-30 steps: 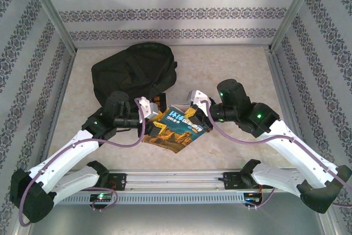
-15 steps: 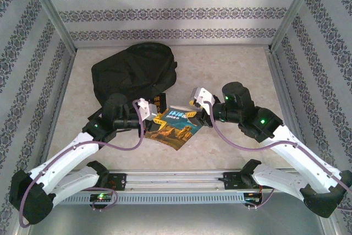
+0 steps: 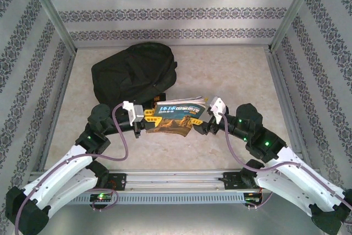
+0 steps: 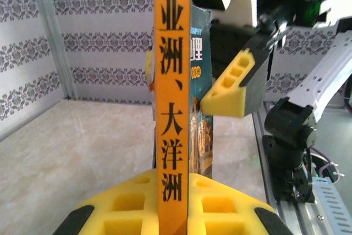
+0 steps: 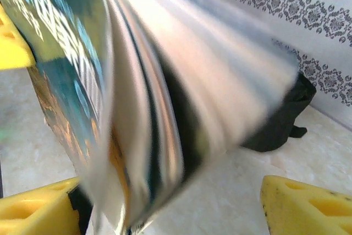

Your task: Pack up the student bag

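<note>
Student bag (image 3: 133,72) lies beyond both jaws while the left gripper (image 3: 146,118) clamps the book (image 3: 177,116) by its spine and the right gripper (image 3: 204,120) gapes slack; next, likely carrying it bagward.

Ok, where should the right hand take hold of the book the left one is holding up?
I'd grip the book by its open page edge, opposite the orange spine that the left hand is shut on. Bring the open right hand in from the right, pads across both covers: the pages fan loosely there, so pinch them all together.
</note>
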